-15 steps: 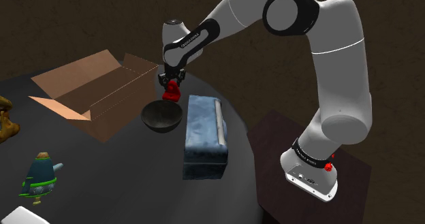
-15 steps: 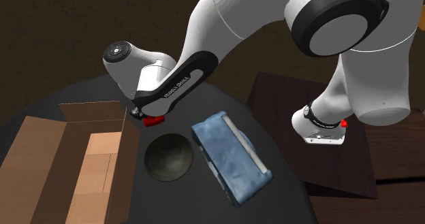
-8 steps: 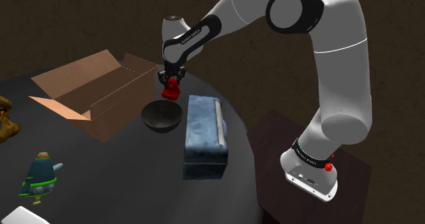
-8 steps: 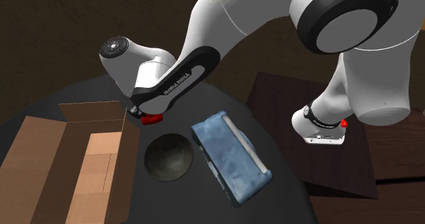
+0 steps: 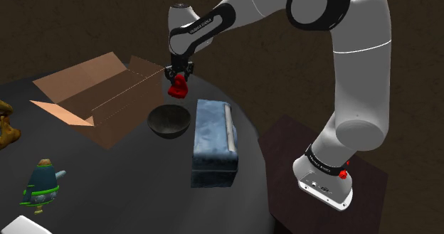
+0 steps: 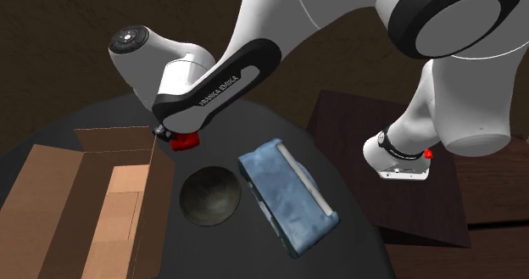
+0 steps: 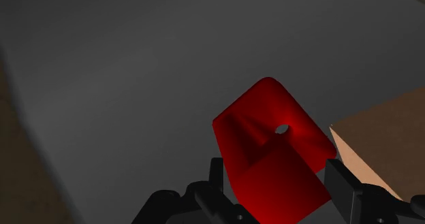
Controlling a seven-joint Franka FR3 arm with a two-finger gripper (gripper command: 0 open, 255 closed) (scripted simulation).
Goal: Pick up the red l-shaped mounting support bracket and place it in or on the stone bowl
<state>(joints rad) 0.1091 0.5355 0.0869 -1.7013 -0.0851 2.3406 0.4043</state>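
Note:
My black gripper (image 5: pixel 178 78) is shut on the red L-shaped bracket (image 5: pixel 178 88), which hangs in the air above and just behind the dark round bowl (image 5: pixel 168 121) in the shoulder view. From the second exterior view the bracket (image 6: pixel 185 141) peeks out under the hand, above the bowl (image 6: pixel 208 196) and close to the cardboard box's corner. In the wrist view the bracket (image 7: pixel 272 158) sits clasped between the two fingers (image 7: pixel 344 188), its hole showing, with the dark table top beneath it.
An open cardboard box (image 5: pixel 96 94) lies to the shoulder view's left of the bowl. A blue cloth-covered block (image 5: pixel 214 143) lies on the bowl's other side. A small green figure (image 5: pixel 43 183) stands near the table's front edge. The stand (image 5: pixel 324 183) rests on a dark side table.
The gripper has risen with the bracket and shifted slightly toward the box, so the bracket hangs higher above the bowl than one second ago.

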